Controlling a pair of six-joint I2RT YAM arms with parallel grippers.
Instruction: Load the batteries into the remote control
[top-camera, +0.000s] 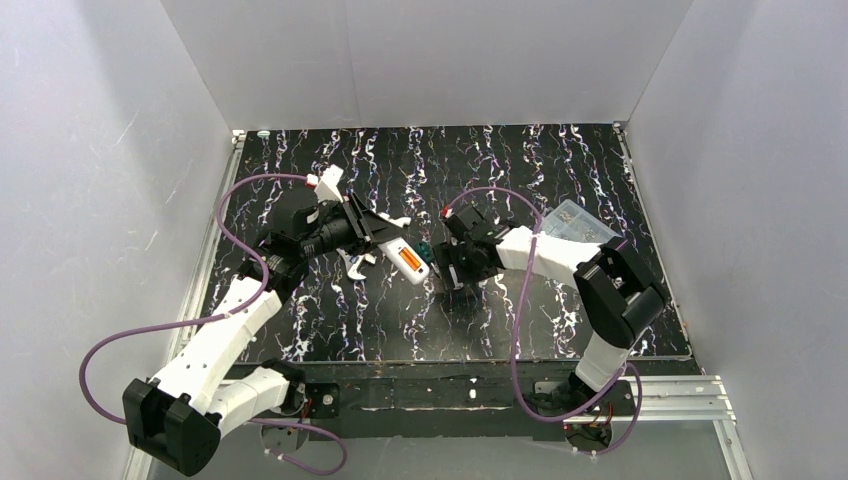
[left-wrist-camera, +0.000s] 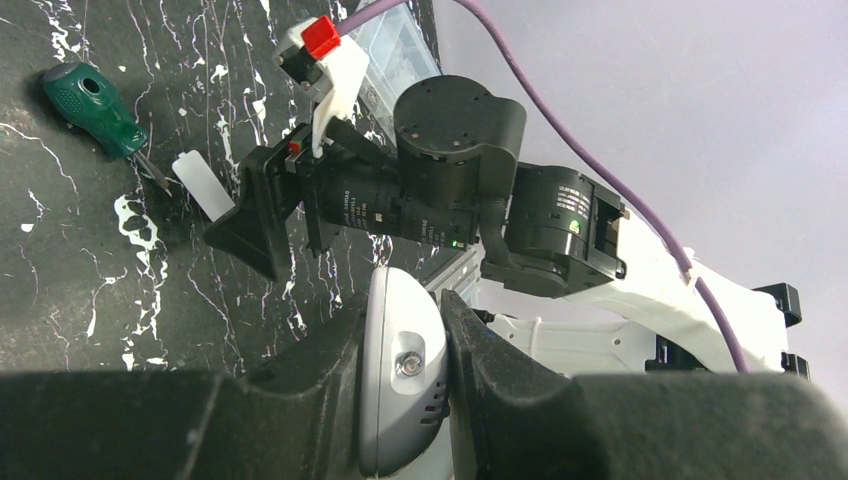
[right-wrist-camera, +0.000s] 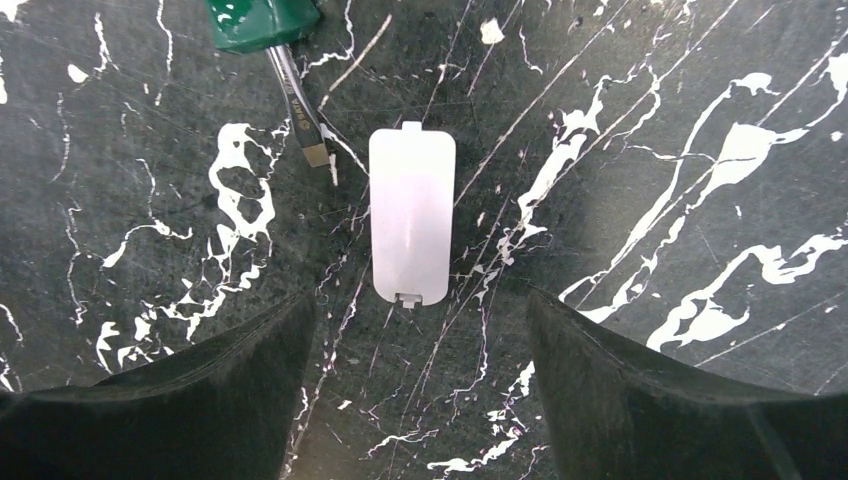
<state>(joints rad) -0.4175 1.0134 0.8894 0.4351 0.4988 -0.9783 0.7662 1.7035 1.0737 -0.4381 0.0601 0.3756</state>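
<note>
My left gripper (top-camera: 378, 232) is shut on one end of the white remote control (top-camera: 408, 262) and holds it above the table, back side up. An orange battery (top-camera: 406, 262) lies in its recess; I cannot tell whether one or two are there. In the left wrist view the remote's end (left-wrist-camera: 395, 400) sits clamped between my fingers (left-wrist-camera: 500, 380). My right gripper (top-camera: 452, 278) points down, open and empty (right-wrist-camera: 420, 400), just above the loose white cover piece (right-wrist-camera: 412, 225), which lies flat on the table.
A green-handled screwdriver (right-wrist-camera: 262, 20) lies beside the cover, its tip (right-wrist-camera: 305, 140) near the cover's top left corner; it also shows in the left wrist view (left-wrist-camera: 95, 105). A clear plastic box (top-camera: 578, 222) sits at the back right. A white bent fitting (top-camera: 352, 265) lies under the left gripper.
</note>
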